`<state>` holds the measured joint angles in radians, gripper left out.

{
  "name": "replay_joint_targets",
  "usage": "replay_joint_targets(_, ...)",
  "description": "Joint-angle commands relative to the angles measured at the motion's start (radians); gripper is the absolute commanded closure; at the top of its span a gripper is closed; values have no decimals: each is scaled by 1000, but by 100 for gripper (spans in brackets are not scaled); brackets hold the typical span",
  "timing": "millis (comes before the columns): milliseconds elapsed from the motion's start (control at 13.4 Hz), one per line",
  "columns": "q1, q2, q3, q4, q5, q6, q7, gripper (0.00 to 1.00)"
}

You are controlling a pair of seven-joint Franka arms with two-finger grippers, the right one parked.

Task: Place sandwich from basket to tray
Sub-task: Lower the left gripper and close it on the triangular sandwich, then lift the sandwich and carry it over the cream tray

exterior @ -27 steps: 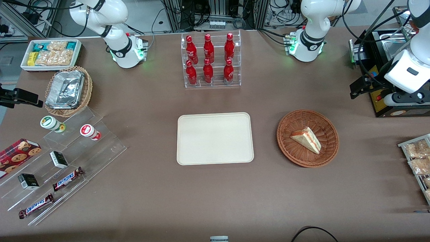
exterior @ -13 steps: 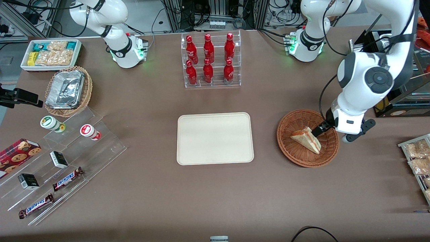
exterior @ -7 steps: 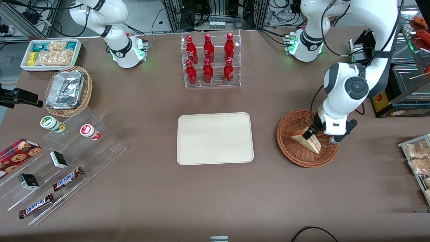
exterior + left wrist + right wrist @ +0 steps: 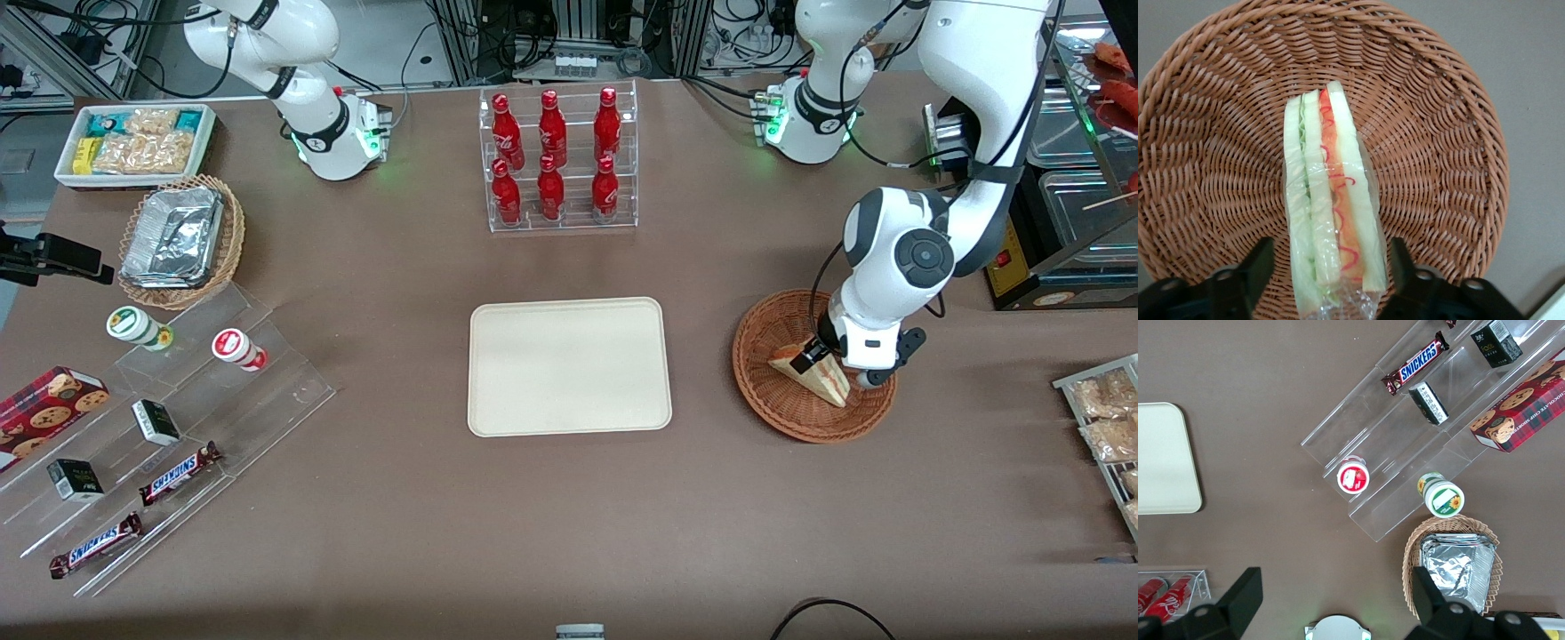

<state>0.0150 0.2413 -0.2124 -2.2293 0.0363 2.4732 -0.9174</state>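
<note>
Brown tabletop (image 4: 800, 533) carries the basket (image 4: 765, 391), with the sandwich (image 4: 1333, 213) lying in it, wrapped. Low over it, the end effector (image 4: 1331, 280) is open, one finger on each side of the wedge, apparently not yet touching. Closing too hard could crush the bread; film may slip. The tray (image 4: 569, 366) waits bare nearby.
</note>
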Motion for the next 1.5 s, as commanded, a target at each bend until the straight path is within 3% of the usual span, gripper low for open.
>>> replay_joint_targets(0, -4, 6, 2, 13, 4, 10, -21, 100)
replay_joint_targets(299, -6, -52, 1, 72, 16, -126, -21, 100)
replay_joint_targets(598, -78, -91, -9, 388, 40, -569, 54, 100)
replay_joint_targets(748, -195, -25, -9, 578, 39, -677, 39, 100)
replay_joint_targets(1047, -403, 81, -9, 701, 39, -700, 43, 100)
replay_joint_targets(1421, -568, 320, -7, 896, 40, -642, 51, 100)
